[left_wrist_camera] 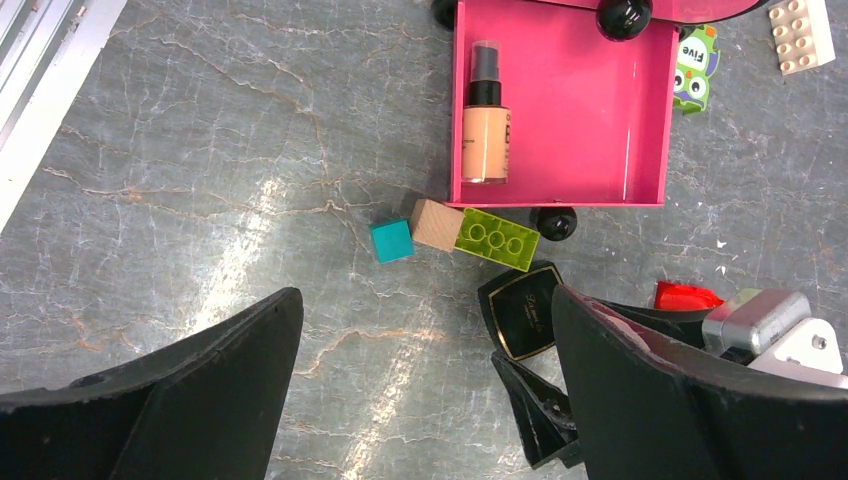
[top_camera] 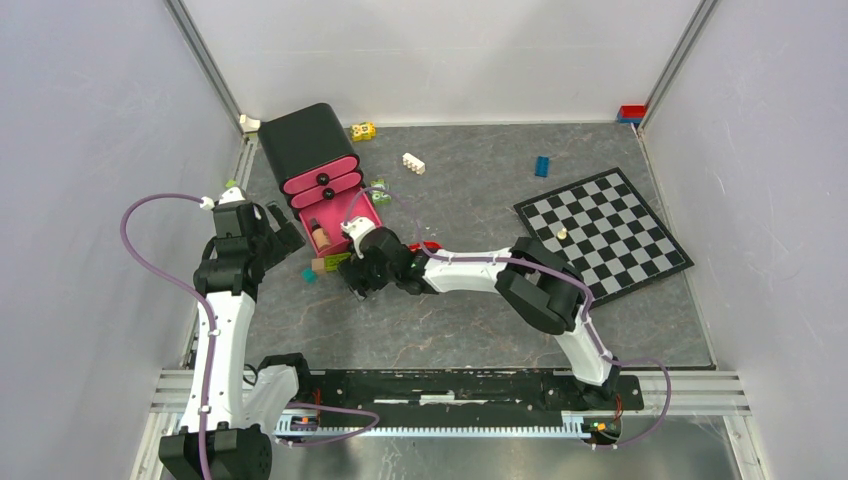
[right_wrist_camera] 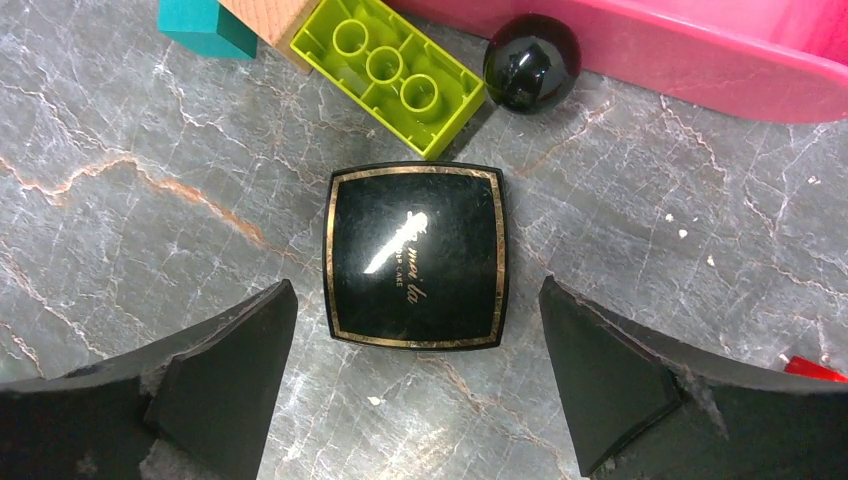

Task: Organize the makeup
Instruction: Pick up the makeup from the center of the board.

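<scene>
- Grey marbled counter: left fingers hover wide, empty.
- Beige bottle lies in pink drawer.
- Right fingers spread wide, straddling black compact, flat on counter before drawer.
- Step, likely: grasping compact; next lower, pinch its sides.

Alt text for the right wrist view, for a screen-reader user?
A square black compact with a gold border lies flat on the grey marbled table, between the open jaws of the right gripper, untouched. Beyond it sit a lime-green brick, a wooden block, a teal block, and the black knob of a pink drawer.
</scene>
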Controlling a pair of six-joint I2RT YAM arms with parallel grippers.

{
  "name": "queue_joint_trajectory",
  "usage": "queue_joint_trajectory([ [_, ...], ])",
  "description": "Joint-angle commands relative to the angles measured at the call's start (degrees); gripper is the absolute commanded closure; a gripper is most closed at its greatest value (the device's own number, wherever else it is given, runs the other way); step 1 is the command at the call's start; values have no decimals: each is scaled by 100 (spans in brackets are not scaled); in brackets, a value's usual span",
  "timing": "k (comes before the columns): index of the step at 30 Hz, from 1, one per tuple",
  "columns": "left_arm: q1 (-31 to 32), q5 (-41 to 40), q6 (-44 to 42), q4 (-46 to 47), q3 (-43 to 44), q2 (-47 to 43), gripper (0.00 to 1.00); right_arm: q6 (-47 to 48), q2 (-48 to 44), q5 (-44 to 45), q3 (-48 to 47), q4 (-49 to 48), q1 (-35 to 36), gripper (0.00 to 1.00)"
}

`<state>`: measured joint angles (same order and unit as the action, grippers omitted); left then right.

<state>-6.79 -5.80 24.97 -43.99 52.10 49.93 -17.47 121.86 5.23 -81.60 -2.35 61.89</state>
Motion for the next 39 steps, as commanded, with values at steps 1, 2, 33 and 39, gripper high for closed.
queue_joint_trajectory([
  [1,-42,21,-39,216,2,-27,0,128,117,114,-337,45,76,2],
  [2,-38,19,-37,215,3,-32,0,170,146,110,-355,71,94,2],
  [33,-42,30,-36,215,3,-33,0,534,602,830,-637,223,315,22],
  [39,-43,38,-37,215,2,-11,0,566,423,903,-436,187,315,33],
])
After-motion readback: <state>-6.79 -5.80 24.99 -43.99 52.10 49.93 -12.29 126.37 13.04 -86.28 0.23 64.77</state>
